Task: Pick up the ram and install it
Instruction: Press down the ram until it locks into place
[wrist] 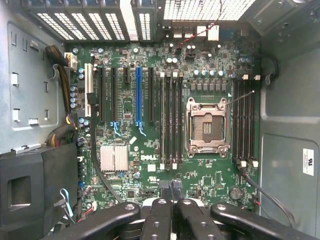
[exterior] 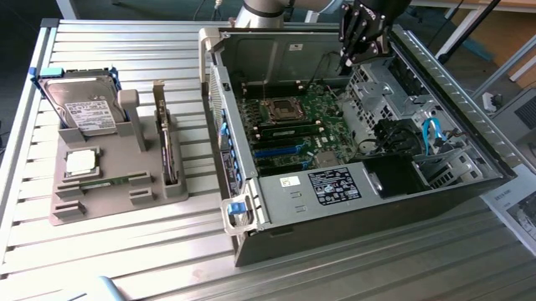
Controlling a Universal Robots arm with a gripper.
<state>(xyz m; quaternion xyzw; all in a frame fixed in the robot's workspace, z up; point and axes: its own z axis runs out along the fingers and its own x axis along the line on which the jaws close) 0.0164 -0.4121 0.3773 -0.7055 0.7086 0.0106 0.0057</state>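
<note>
Gripper (exterior: 349, 61) hangs above the motherboard (wrist: 150, 125) inside the open computer case (exterior: 277, 244), fingers pressed together, holding nothing. Ram (exterior: 107, 182) lies in the grey tray (exterior: 92, 210), well apart.

Gripper (exterior: 352, 61) in open PC case (exterior: 277, 53) (above mobo (exterior: 295, 139)); ram (exterior: 107, 182) in gray tray (exterior: 105, 210), exterior view's left.

I see ribbed matt metal table (exterior: 125, 263), dull grey plastic parts tray (exterior: 100, 211), bare sheet-metal computer case (exterior: 280, 50), semi-gloss green motherboard (wrist: 215, 172)
</note>
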